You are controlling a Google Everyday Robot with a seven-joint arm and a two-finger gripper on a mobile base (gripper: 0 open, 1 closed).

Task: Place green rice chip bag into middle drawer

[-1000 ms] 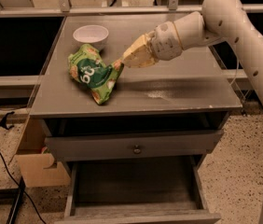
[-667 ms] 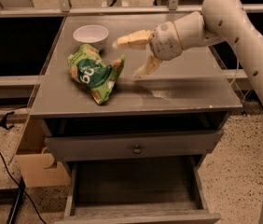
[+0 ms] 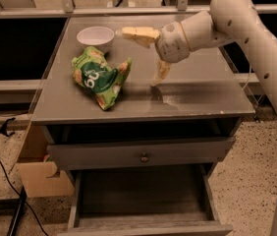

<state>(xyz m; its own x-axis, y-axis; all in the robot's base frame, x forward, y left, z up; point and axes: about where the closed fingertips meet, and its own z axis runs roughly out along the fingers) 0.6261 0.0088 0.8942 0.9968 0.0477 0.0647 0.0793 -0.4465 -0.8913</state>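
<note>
Tool: we see the tool (image 3: 137, 57) over the worktop (image 3: 202, 95), just right of the bag, with its two fingers spread wide and nothing held between them.
Upper finger: one finger (image 3: 134, 32) points left, its tip near the bowl's rim.
Lower finger: the other points down at the worktop; we cannot tell whether its tip touches the surface.
Arm: the white arm (image 3: 236, 18) reaches in from the right edge.
Green rice chip bag: the green rice chip bag (image 3: 99, 77) lies crumpled on the left half of the worktop, just in front of the bowl and apart from both fingers.
White bowl: the white bowl (image 3: 95, 36) stands upright at the back left of the worktop.
Drawer front: we see a drawer front (image 3: 104, 154) with a small round knob (image 3: 144, 157) under the worktop.
Middle drawer: the middle drawer (image 3: 143, 193) stands pulled out below that front, showing its grey floor and low side walls.
Floor: a cardboard box (image 3: 42, 173) sits left of the cabinet.
</note>
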